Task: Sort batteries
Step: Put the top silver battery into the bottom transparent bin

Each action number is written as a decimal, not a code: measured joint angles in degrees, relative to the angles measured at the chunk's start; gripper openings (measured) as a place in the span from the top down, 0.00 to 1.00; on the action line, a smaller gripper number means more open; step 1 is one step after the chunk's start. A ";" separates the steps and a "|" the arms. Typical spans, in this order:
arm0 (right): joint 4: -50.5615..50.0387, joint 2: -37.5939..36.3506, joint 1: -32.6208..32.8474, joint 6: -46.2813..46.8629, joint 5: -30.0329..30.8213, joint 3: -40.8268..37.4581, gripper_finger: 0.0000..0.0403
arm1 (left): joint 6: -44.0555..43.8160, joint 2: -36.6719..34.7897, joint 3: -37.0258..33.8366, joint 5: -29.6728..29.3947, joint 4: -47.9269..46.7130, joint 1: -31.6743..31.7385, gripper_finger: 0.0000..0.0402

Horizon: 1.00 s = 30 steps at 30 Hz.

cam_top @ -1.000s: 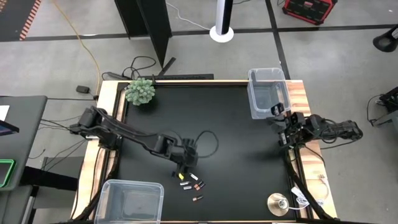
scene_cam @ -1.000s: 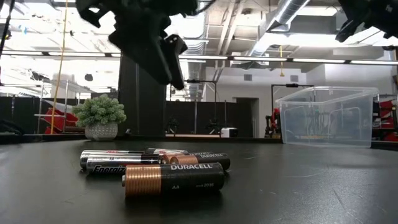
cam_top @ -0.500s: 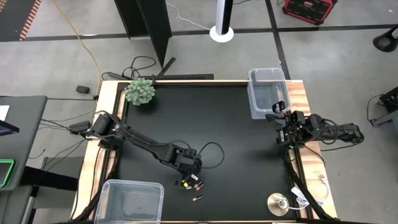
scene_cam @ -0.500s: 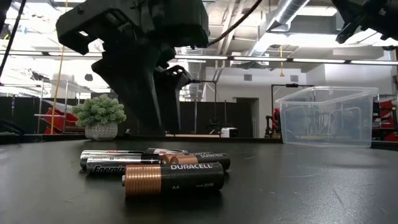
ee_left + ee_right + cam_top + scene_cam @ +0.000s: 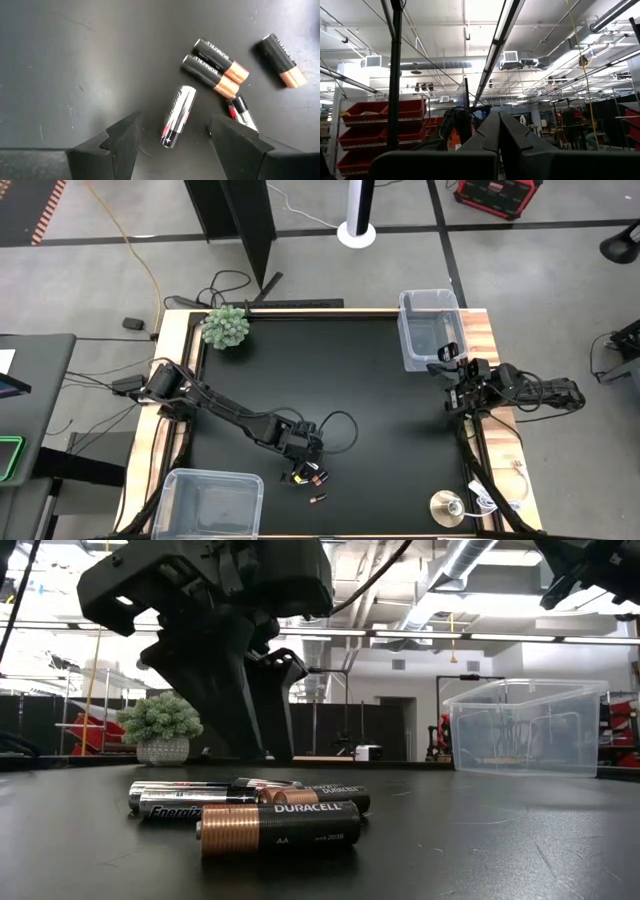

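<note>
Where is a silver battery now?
In the left wrist view, a silver battery lies on the black table between the open left claw fingers, beside two copper-tipped batteries.

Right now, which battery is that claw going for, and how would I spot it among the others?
Find the black table and the left claw hanging open near its front edge, over a small cluster of batteries. Between its fingers lies a silver battery. It is pale and shiny, like another by the right finger; the three Duracell batteries beside it are black with copper ends.

Left gripper [image 5: 172,131] lowered near the table's front, fingers spread apart, right gripper [image 5: 452,377] at the right edge, fingers together
</note>
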 joint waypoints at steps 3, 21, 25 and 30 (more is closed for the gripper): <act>-0.06 0.00 0.00 0.00 0.00 0.01 0.93 | -0.09 0.89 0.02 -1.15 0.23 -0.08 0.43; -0.27 0.00 -0.02 -0.06 0.13 0.04 0.93 | -2.27 5.25 0.28 -5.83 0.13 -0.12 0.50; -0.24 0.00 -0.02 -0.07 0.13 0.04 0.93 | -1.76 5.35 0.22 -6.34 0.22 -0.06 0.60; -0.23 0.00 -0.02 -0.11 0.13 0.04 0.93 | 1.01 5.46 0.17 -6.46 0.17 -0.04 0.77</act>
